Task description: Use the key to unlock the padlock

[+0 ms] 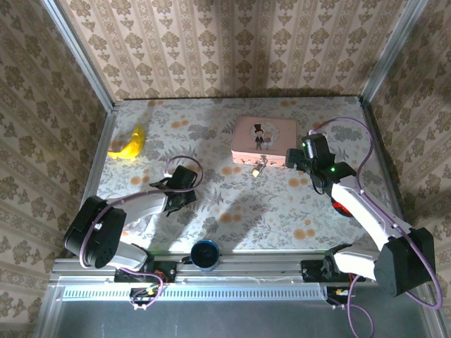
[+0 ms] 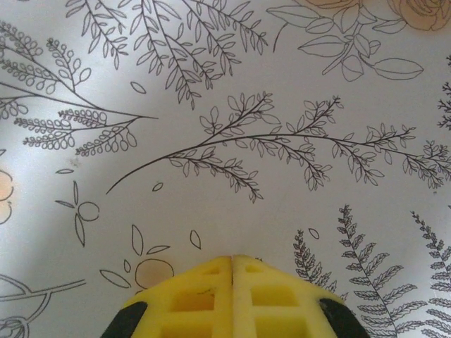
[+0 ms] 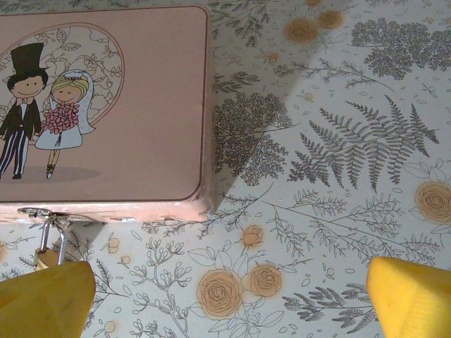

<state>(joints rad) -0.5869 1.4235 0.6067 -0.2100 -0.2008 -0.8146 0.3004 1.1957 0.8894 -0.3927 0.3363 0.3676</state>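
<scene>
The small brass padlock (image 3: 45,255) hangs by its shackle from the latch on the front of the pink picture box (image 3: 106,98), half hidden behind my right gripper's left finger. From above, the padlock (image 1: 258,167) lies just in front of the pink box (image 1: 262,138). My right gripper (image 3: 229,303) is open wide over the flowered cloth off the box's front right corner, holding nothing; in the top view the right gripper (image 1: 294,160) sits right of the padlock. My left gripper (image 2: 233,262) (image 1: 180,197) is shut, pads pressed together, low over the cloth, left of the box. The key is hidden from view.
A yellow banana (image 1: 129,144) lies at the far left. A dark round cup (image 1: 206,253) stands at the near edge between the arm bases. Patterned walls close in the table (image 1: 232,218) on three sides.
</scene>
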